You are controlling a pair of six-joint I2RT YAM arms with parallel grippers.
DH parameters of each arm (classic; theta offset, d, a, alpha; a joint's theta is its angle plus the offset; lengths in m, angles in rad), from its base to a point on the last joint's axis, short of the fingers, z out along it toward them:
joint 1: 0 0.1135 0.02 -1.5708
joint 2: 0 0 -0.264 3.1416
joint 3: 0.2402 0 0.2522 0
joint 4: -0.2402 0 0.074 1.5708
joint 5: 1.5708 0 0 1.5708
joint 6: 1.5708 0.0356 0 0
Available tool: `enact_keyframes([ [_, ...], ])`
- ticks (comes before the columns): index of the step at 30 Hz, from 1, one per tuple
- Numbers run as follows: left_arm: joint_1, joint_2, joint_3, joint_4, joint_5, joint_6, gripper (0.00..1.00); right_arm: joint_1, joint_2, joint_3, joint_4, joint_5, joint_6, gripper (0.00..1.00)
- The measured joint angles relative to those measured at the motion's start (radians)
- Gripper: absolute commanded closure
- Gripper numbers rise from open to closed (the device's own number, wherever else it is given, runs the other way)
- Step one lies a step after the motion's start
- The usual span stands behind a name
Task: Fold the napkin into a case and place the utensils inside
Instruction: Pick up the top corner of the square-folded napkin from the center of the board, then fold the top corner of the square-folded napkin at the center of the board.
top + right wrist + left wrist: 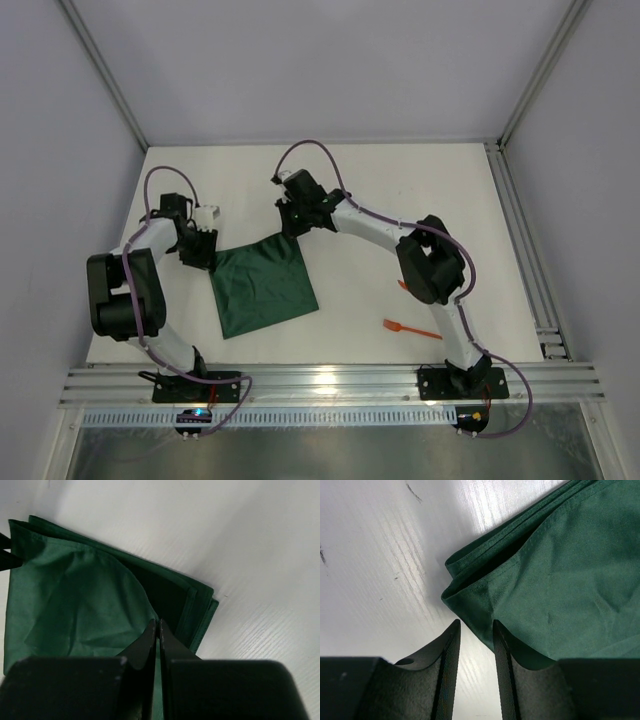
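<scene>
Tabletop [400, 190], matte white, carries the napkin [262, 290], a dark green square of thin soft cloth folded in hemmed layers between the arms. The right gripper [156, 624] presses its black fingers together on a raised fold of the top layer at the far right corner; the left gripper [476, 626] shows a narrow gap, the far left corner at its ribbed tips, unpinched. Slender orange utensils [412, 330] lie well right of it.

Left end effector [475, 625] parted; right end effector [156, 623] closed.
</scene>
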Motion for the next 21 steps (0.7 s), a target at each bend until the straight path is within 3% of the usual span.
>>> enact_keyframes([
  [21, 0.038, -0.031, 0.0, -0.004, 0.009, 0.0, 0.62, 0.159, -0.033, -0.07, -0.008, 0.066, 0.004, 0.96],
])
